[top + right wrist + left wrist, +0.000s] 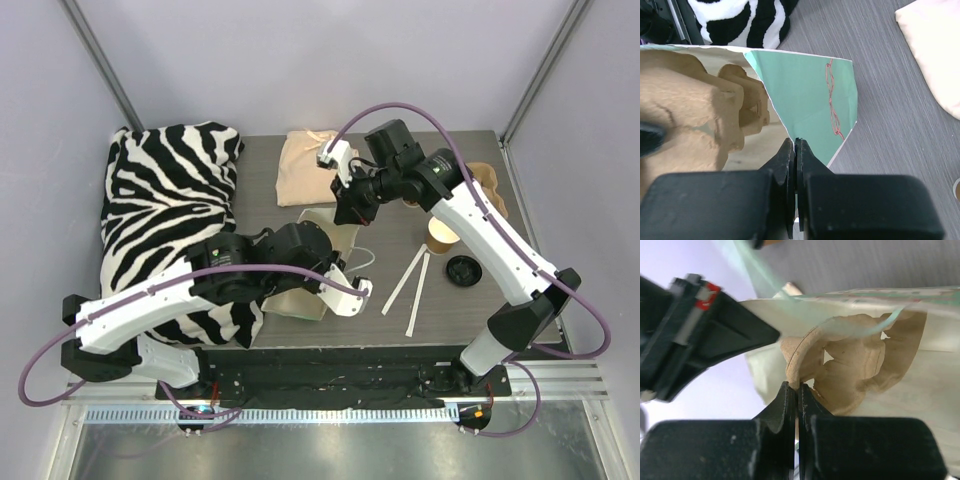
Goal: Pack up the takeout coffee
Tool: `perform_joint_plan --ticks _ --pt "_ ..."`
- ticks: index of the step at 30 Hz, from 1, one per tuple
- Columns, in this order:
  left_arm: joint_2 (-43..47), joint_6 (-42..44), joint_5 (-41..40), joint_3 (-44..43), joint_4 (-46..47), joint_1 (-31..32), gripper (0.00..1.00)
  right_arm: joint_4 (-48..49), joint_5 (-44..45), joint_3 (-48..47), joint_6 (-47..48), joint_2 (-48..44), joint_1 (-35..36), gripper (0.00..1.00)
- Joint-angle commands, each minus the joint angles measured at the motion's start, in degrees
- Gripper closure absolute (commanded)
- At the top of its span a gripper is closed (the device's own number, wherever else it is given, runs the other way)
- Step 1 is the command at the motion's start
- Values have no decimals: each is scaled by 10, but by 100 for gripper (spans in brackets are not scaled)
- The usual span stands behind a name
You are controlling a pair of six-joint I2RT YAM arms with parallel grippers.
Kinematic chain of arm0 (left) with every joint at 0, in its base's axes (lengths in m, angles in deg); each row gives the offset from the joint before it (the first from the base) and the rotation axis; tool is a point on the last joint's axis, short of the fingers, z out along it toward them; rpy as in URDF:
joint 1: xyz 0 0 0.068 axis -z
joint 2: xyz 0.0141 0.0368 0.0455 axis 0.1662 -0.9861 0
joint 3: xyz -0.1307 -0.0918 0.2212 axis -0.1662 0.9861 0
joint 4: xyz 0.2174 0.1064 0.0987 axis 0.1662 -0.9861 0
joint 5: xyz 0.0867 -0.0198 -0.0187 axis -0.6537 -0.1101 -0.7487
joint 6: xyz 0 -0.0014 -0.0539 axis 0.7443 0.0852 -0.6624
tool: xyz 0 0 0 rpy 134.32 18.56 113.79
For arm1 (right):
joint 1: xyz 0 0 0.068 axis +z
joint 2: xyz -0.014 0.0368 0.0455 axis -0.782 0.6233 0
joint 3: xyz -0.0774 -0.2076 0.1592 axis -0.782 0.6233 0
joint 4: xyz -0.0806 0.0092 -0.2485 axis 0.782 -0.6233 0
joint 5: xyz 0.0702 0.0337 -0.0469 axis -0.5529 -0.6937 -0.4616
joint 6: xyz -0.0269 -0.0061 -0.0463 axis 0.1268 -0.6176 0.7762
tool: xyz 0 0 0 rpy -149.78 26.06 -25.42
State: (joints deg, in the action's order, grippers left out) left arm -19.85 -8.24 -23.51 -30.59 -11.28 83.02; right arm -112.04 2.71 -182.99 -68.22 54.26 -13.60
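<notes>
No brown cup with a black lid on it is in view. An open brown cup [440, 236] with a pale inside stands at the right, with a loose black lid [462, 270] beside it. A paper bag [322, 224], mint green outside [810, 95], lies in the middle of the table. My left gripper [796, 388] is shut on the rim of a brown pulp cup carrier [855, 365] that sits in the bag's mouth. My right gripper [795, 143] is shut on the bag's rim and holds it up; it also shows in the top view [346, 208].
A zebra-print cloth [165, 200] covers the left of the table. A beige folded cloth [305, 155] lies at the back. Two white paper-wrapped sticks [410, 278] lie near the cup. A brown crumpled piece [492, 185] sits at the back right.
</notes>
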Motion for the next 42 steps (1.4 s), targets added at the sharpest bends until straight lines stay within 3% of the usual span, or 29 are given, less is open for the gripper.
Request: perform_joint_plan --ticks 1,12,42 --pt "7 -36 44 18 -13 -15 100 15 -22 5 14 -20 5 99" --pt "-4 -86 97 63 -15 -44 97 11 -45 11 13 -14 12 99" --pt "-64 -63 253 118 -13 -158 93 15 -85 27 -1 5 19 99"
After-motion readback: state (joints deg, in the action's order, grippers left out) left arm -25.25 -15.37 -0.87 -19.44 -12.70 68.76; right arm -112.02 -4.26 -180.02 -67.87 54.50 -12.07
